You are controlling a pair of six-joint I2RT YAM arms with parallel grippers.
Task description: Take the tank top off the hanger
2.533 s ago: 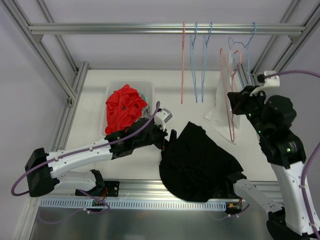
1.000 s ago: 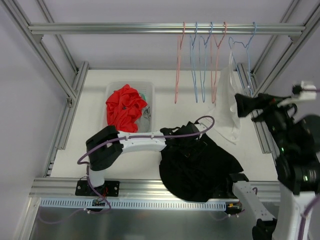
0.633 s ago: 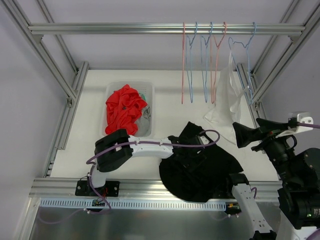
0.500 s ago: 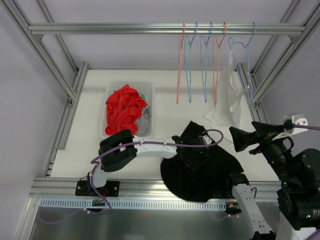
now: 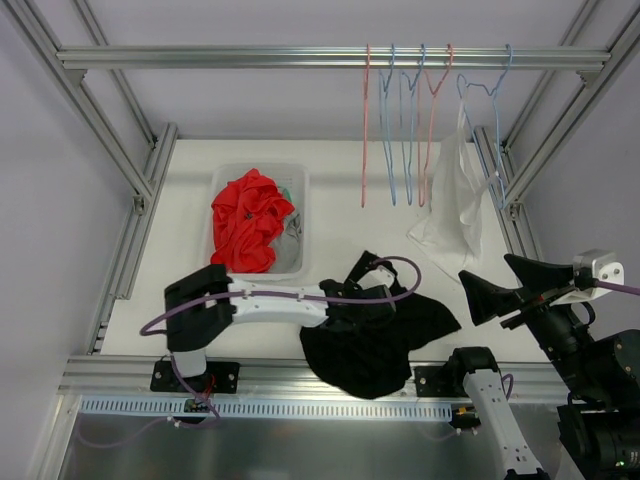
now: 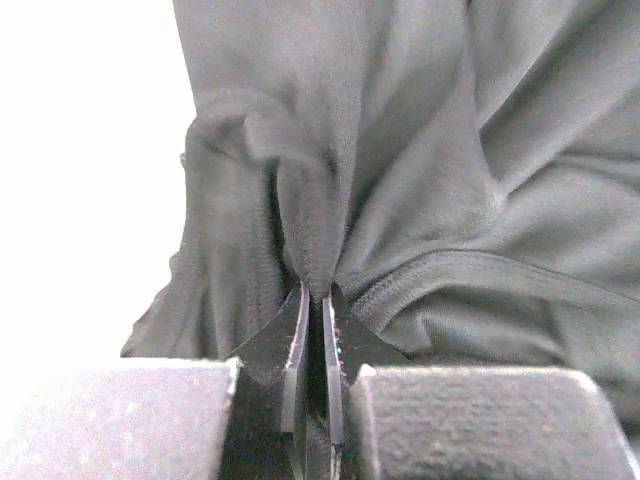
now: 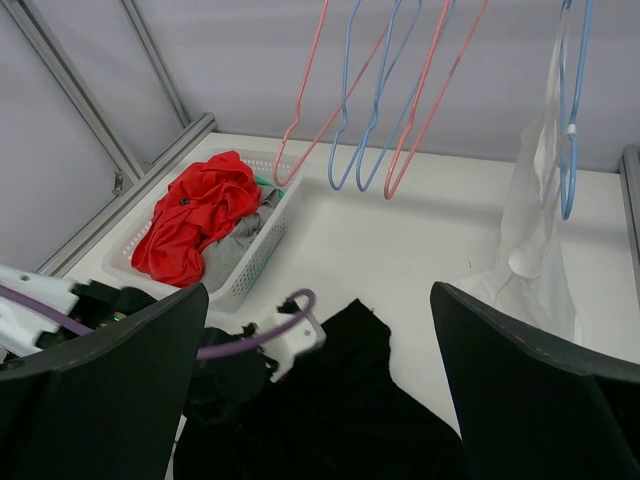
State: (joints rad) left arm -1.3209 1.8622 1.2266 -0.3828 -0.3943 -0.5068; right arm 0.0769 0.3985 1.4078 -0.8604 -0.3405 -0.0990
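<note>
A black tank top point(image 5: 375, 340) lies crumpled on the white table near the front edge, also seen in the right wrist view point(image 7: 340, 420). My left gripper point(image 6: 312, 292) is shut, pinching a fold of this black cloth point(image 6: 420, 180) between its fingertips; from above the wrist point(image 5: 372, 296) sits on the garment's left part. A bare pink hanger point(image 5: 434, 110) hangs on the rail point(image 5: 250, 58) among other hangers. My right gripper point(image 5: 510, 283) is raised at the right, open and empty, its fingers point(image 7: 110, 380) wide apart above the table.
A white garment point(image 5: 450, 215) hangs from a blue hanger point(image 5: 497, 95) at the right of the rail. Two blue hangers point(image 5: 395, 130) and another pink one point(image 5: 365, 130) hang beside it. A white basket point(image 5: 300, 235) with red cloth point(image 5: 245, 220) stands at the back left.
My left gripper has closed on the black cloth and dragged it left, bunching it. The right arm has drawn back and opened. The hangers sway.
</note>
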